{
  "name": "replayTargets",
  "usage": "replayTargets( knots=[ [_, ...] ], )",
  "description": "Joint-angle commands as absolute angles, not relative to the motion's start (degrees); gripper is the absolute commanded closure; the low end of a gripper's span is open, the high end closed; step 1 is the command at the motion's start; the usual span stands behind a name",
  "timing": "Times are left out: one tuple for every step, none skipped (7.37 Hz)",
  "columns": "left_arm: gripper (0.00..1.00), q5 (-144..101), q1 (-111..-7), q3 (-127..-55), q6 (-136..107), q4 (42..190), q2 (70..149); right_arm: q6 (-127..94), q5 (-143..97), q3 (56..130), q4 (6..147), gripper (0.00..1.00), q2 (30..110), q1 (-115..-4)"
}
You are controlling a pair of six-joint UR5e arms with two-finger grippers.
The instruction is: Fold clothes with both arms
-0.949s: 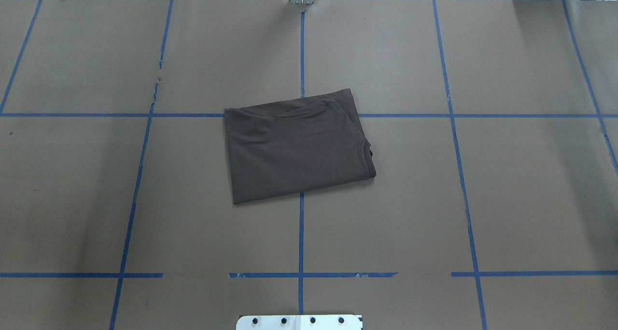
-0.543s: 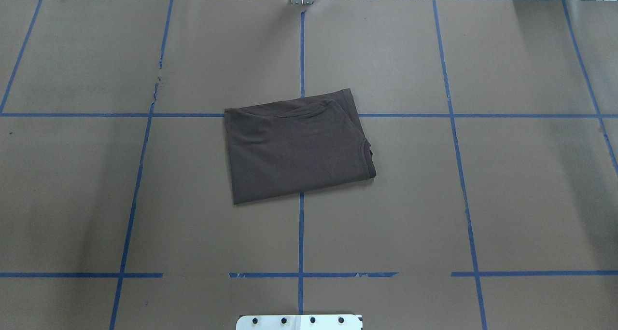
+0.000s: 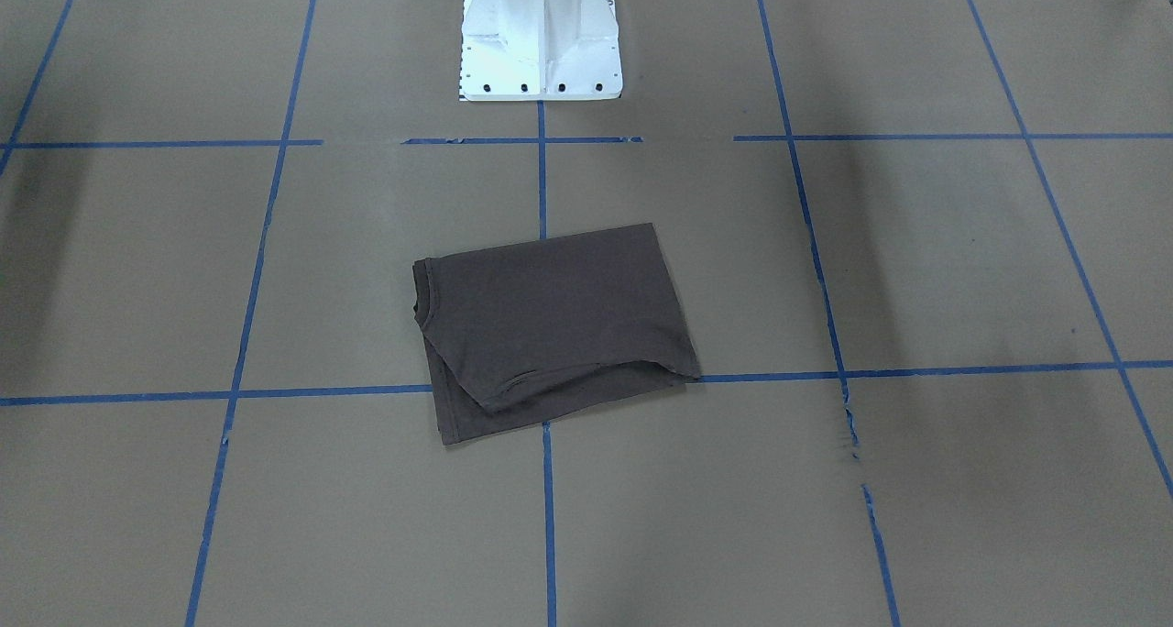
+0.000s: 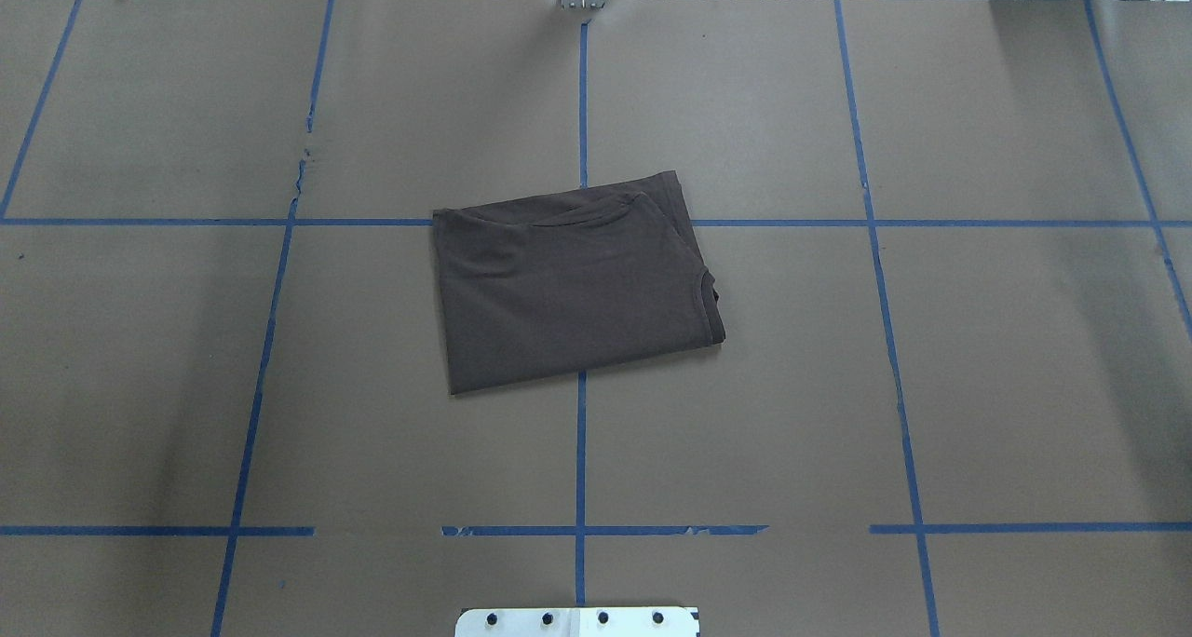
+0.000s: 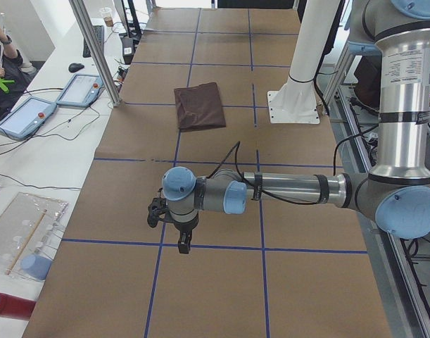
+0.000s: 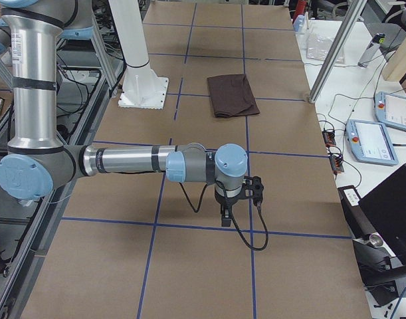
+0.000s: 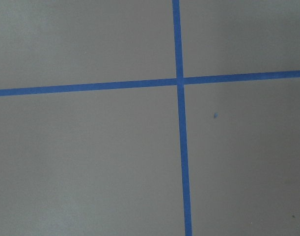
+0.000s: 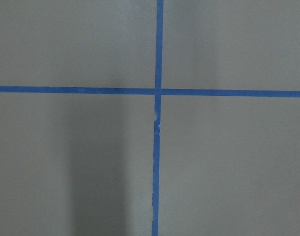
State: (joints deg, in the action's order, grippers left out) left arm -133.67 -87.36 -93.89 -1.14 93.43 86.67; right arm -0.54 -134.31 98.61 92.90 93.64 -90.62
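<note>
1. Nothing has shifted since the earlier overhead pictures: the T-shirt (image 4: 573, 288) lies as the same folded, slightly skewed rectangle.
2. It sits flat at mid-counter (image 4: 931, 386), over a crossing of the blue tape lines (image 4: 580, 451). Its collar edge is to the right in the overhead view.
3. Over the counter's left end the left gripper (image 5: 183, 246) hangs pointing down, well apart from the shirt. I cannot tell whether its fingers are spread or pressed together.
4. Over the right end the right gripper (image 6: 224, 219) hangs likewise, and I cannot tell the state of its fingers either.
5. Each wrist view shows only brown paper and a tape crossing.
6. On the near, robot side of the shirt stands the white pedestal base (image 3: 541, 40), apart from it.
7. Beyond the far edge are a metal post (image 5: 95, 49) and tablets (image 5: 24, 116) with cables on a white bench. A person's arm (image 5: 2, 63) shows at that view's corner.
</note>
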Motion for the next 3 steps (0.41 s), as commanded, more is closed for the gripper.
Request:
replayTargets(
  knots=[
    [0.0,-134.56,-87.36,-93.96,-1.14,93.43,86.66,-0.53,-134.38,98.7,92.81,0.0,93.6,-90.62],
    [0.0,-134.56,-87.36,-93.96,-1.14,93.43,86.66,-0.61,-134.47,98.79,92.81,0.0,93.69,-90.62],
    [0.0,-134.56,-87.36,-93.87,-1.14,93.43,86.66,-0.62,-134.65,98.79,92.9,0.0,93.78,-90.62]
  ],
)
